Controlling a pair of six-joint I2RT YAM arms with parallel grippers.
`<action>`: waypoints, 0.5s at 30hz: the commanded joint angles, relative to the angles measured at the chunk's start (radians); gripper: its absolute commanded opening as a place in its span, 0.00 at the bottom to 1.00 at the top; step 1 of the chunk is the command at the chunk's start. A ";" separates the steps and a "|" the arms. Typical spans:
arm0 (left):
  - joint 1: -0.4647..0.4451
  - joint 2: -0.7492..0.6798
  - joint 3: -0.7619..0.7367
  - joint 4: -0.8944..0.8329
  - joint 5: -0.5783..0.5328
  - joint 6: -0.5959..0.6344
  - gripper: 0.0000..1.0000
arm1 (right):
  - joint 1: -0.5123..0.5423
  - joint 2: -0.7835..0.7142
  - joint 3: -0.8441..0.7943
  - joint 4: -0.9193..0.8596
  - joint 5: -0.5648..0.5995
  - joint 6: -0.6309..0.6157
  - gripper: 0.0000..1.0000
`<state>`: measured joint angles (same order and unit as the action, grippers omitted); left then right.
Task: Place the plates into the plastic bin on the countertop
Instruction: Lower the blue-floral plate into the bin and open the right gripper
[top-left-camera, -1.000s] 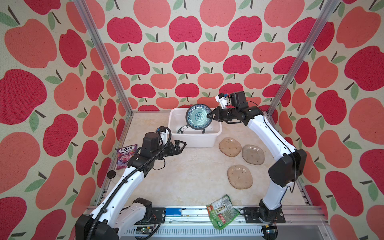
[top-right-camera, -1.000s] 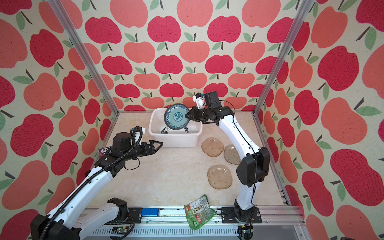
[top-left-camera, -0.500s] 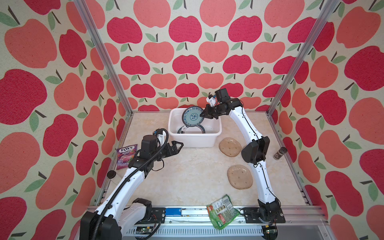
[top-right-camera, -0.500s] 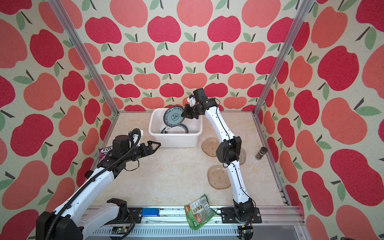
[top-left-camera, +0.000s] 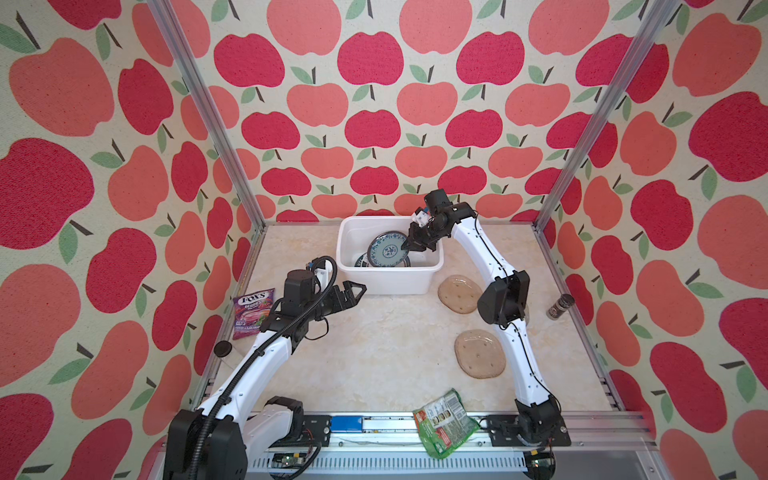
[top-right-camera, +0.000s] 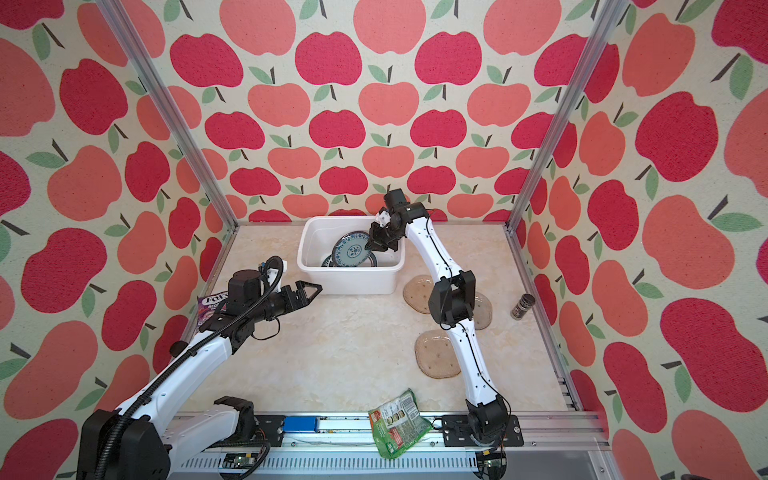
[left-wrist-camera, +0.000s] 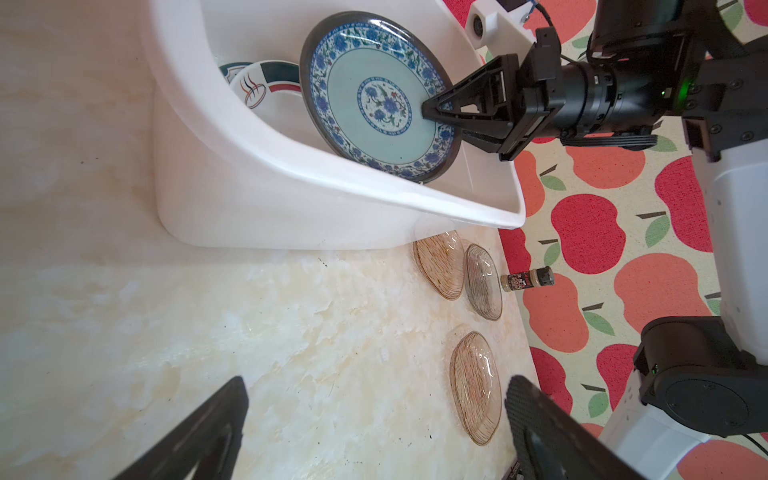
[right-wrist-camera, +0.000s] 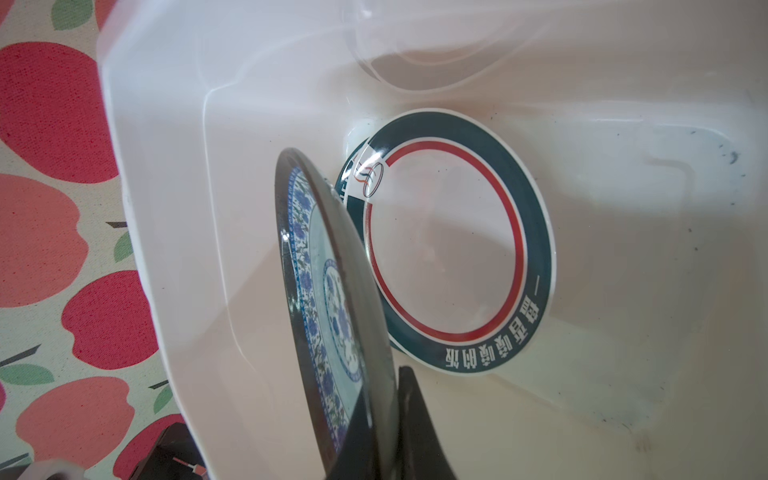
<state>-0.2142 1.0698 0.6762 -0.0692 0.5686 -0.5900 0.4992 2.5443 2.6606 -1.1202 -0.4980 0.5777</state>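
Observation:
My right gripper (top-left-camera: 409, 245) (right-wrist-camera: 384, 399) is shut on the rim of a teal plate (top-left-camera: 388, 253) (left-wrist-camera: 374, 95) with a blue flowered border. It holds the plate tilted inside the white plastic bin (top-left-camera: 390, 272) (top-right-camera: 349, 272). A white plate with a dark teal rim (right-wrist-camera: 453, 282) lies flat on the bin's floor, partly behind the teal one. Three amber glass plates (left-wrist-camera: 440, 266) (left-wrist-camera: 484, 286) (left-wrist-camera: 476, 386) lie on the countertop (top-left-camera: 374, 345) right of the bin. My left gripper (top-left-camera: 351, 293) (left-wrist-camera: 374, 386) hovers open and empty near the bin's front left corner.
A purple FOX'S bag (top-left-camera: 251, 307) lies by the left rail. A green snack packet (top-left-camera: 444, 422) overhangs the front edge. A small spice jar (top-left-camera: 559, 306) stands by the right rail. My right arm's elbow (top-left-camera: 503, 297) hangs over the amber plates.
The right gripper has lowered the teal plate from above the rim down into the bin, and its elbow has swung in from the right rail. The left arm has barely moved.

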 joint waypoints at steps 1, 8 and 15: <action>0.013 0.007 -0.010 0.017 0.016 0.006 0.99 | 0.007 0.060 0.018 -0.027 0.007 0.002 0.00; 0.043 0.013 -0.013 0.023 0.028 0.013 0.99 | 0.009 0.074 0.015 -0.060 0.062 -0.010 0.20; 0.048 0.055 0.001 0.025 0.034 0.027 0.99 | 0.011 0.040 0.015 -0.059 0.092 -0.009 0.36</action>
<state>-0.1726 1.1248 0.6731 -0.0593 0.5846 -0.5861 0.5037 2.6263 2.6610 -1.1584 -0.4305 0.5735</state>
